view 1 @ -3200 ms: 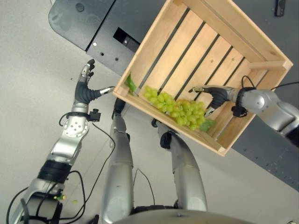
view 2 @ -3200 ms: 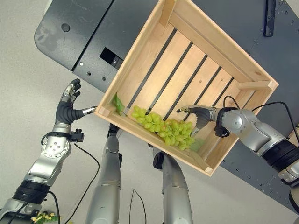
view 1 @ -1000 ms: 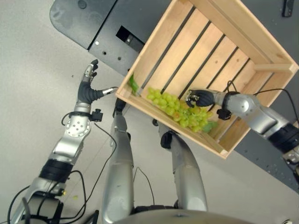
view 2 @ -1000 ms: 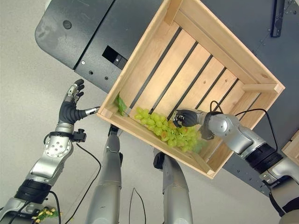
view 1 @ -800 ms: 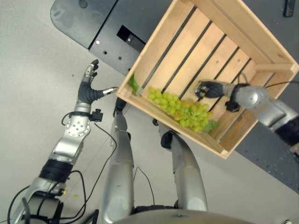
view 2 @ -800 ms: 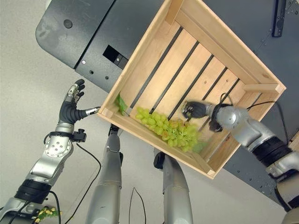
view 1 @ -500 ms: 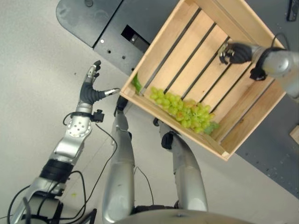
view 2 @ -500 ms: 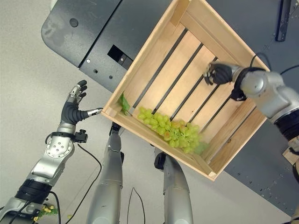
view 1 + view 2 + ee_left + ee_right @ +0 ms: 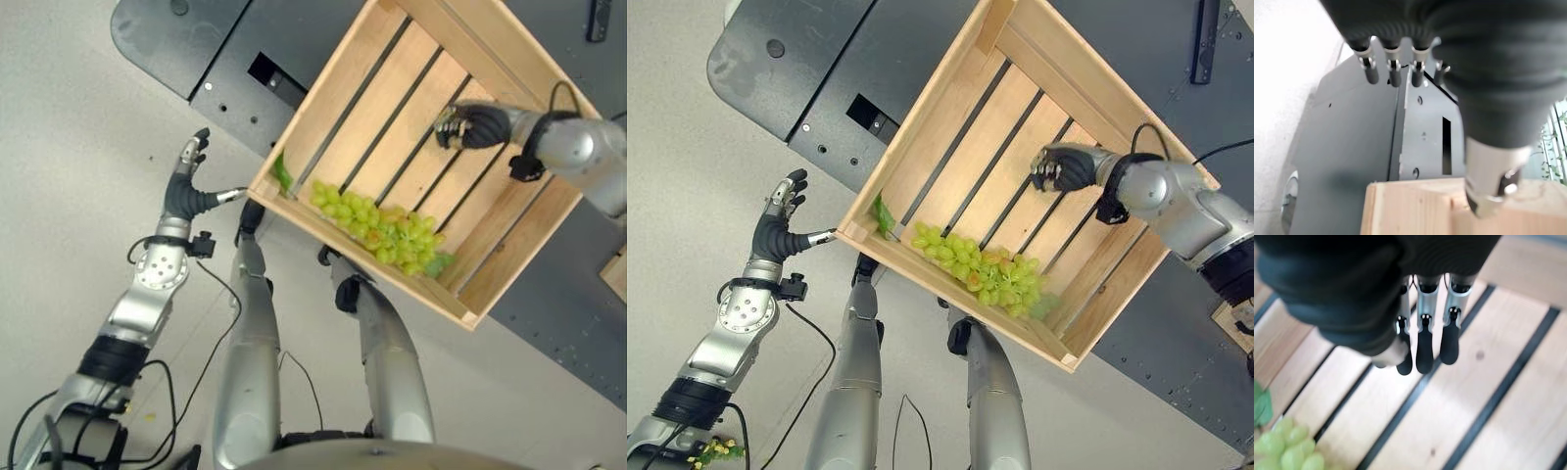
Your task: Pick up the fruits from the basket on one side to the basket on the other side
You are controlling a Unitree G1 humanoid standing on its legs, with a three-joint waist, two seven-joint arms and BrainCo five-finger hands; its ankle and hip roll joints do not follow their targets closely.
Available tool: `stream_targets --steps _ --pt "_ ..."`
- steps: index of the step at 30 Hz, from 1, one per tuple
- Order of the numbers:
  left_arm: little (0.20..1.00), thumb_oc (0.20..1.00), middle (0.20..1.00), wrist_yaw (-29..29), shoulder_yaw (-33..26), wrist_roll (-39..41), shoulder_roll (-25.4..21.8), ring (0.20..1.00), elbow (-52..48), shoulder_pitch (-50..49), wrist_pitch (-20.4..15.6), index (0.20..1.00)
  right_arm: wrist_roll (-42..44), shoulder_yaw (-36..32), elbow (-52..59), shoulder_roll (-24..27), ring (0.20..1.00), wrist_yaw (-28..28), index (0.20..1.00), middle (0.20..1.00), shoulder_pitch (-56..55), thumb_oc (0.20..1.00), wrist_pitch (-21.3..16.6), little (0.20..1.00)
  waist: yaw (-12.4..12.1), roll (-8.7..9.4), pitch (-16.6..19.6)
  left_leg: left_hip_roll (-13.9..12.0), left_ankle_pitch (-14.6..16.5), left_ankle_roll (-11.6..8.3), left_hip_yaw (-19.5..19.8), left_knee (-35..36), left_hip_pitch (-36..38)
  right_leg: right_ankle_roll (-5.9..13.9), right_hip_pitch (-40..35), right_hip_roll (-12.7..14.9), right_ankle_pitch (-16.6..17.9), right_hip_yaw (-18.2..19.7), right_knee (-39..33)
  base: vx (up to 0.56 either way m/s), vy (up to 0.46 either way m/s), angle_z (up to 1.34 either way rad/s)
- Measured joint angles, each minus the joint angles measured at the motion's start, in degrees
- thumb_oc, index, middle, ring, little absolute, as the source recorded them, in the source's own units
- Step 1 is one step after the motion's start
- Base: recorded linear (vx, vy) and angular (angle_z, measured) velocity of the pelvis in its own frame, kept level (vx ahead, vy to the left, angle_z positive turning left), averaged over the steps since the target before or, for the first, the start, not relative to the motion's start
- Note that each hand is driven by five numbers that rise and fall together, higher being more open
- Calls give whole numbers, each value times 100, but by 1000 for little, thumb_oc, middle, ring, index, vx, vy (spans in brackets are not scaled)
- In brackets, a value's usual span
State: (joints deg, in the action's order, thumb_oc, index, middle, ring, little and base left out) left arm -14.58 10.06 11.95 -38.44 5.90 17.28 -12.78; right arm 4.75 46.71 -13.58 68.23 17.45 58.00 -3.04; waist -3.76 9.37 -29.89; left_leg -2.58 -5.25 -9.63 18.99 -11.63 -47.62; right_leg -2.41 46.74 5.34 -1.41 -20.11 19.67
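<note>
A bunch of green grapes [image 9: 377,227] with a green leaf [image 9: 281,176] lies against the near wall of a slatted wooden crate [image 9: 323,93]. My right hand [image 9: 470,125] hovers over the crate's slats toward its far side, well apart from the grapes, its fingers curled with nothing in them. The right wrist view shows its dark fingertips [image 9: 1422,350] above bare slats, with the grapes [image 9: 1283,450] off to one side. Outside the crate's near left corner my left hand [image 9: 184,191] is open, fingers straight, its thumb [image 9: 1491,181] close to that corner.
The crate rests on a dark grey metal platform [image 9: 216,59] with screw holes and a rectangular slot [image 9: 266,73]. Light grey floor spreads to the left. A corner of another wooden crate [image 9: 1232,318] shows at the right edge.
My right hand was open by the grapes earlier; it has come away empty and moved to the crate's far side. The grapes stay by the near wall. The left hand holds still.
</note>
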Motion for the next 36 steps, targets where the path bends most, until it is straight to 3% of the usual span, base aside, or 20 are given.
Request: stream_targets --steps 9,36 --pt "1000 1000 1000 57 -4 0 -14 1000 -6 0 5 1000 -133 -280 774 -38 1000 600 1000 1000 -1118 1000 31 1000 -6 -1 0 8 0 0 -2 22 -33 4 49 3 -3 9 -2 0 0 0" --pt "1000 1000 1000 106 2 -3 -5 1000 -14 13 32 1000 -62 -806 905 -614 1000 657 1000 1000 -1553 1000 216 1000 -1 -1 -1 8 0 0 -7 20 -186 9 205 4 -7 12 6 0 0 0"
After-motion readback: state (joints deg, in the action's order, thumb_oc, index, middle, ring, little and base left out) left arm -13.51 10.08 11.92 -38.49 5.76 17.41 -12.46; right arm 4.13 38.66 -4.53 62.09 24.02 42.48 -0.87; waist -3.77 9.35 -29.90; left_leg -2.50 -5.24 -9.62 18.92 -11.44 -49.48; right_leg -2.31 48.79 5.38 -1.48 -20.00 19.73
